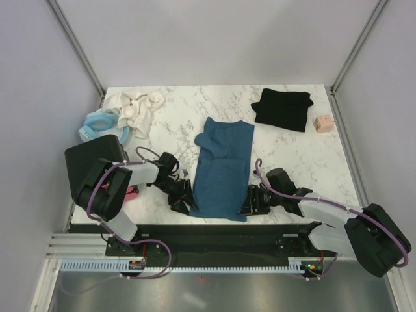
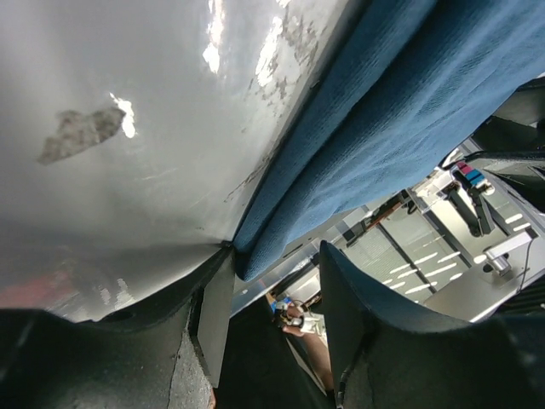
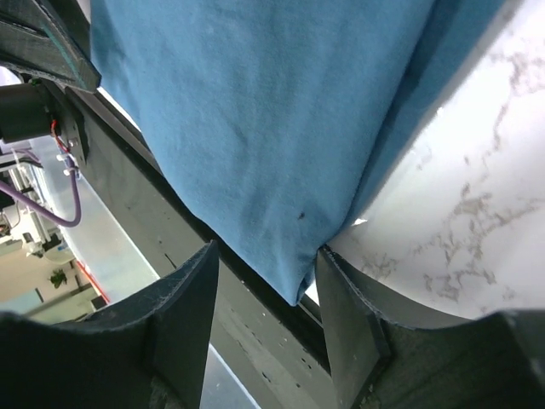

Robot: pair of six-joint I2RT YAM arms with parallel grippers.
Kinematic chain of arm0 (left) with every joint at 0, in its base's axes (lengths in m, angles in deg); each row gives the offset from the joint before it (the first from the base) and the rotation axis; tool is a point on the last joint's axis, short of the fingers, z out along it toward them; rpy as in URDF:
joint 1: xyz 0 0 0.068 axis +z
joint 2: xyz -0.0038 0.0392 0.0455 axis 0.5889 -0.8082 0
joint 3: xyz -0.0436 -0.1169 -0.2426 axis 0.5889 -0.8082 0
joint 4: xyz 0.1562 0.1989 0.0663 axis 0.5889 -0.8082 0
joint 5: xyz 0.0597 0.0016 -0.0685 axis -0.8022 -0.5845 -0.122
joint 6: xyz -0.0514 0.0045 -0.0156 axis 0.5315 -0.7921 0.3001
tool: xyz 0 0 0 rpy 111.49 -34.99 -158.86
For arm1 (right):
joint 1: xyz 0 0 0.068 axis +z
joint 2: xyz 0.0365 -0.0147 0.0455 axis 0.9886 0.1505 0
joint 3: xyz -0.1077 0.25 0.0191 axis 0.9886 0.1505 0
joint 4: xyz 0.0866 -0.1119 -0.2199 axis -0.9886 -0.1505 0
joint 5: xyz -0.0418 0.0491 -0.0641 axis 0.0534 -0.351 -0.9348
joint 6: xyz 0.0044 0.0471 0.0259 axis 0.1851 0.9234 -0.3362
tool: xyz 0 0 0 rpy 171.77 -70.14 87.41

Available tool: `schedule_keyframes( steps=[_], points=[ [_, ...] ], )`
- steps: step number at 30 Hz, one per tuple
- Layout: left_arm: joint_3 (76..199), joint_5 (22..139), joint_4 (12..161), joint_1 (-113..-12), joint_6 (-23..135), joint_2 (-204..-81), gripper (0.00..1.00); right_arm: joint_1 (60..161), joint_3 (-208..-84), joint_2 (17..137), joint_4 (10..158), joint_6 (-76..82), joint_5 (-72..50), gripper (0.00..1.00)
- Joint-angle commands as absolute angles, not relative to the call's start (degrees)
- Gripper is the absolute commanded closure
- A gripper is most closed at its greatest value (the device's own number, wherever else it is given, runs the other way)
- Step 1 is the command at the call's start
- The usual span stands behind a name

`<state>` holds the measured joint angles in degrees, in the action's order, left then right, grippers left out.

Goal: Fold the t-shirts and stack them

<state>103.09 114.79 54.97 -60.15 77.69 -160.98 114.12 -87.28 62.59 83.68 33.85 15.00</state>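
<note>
Top view: the teal t-shirt (image 1: 224,175) lies as a long strip on the surface (image 1: 299,162), between the left gripper (image 1: 185,203) and the right gripper (image 1: 248,207), one at each near corner. The black t-shirt (image 1: 283,108) lies well beyond the right gripper.

Left wrist: left gripper (image 2: 277,273) jaws stand apart. The teal t-shirt (image 2: 409,111) corner reaches into the gap.

Right wrist: right gripper (image 3: 268,264) stands wide. The teal t-shirt (image 3: 255,111) corner reaches into the gap, unpinched.
</note>
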Motion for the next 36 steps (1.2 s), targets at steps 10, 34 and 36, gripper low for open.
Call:
schedule_keyframes(
  steps=[10,34,36],
  points=[
    [101.26,103.86,58.28,-60.16,76.29,-159.42,0.47,114.30,-95.67,51.75,52.26,35.08,-1.03,0.43],
    [100.47,104.04,60.91,-60.25,76.65,-160.12,0.51,121.68,-91.80,74.68,78.72,39.67,4.33,0.48],
    [100.55,103.95,60.91,-60.16,76.47,-160.39,0.59,121.68,-91.88,75.12,78.55,39.49,4.07,0.55]
  ],
)
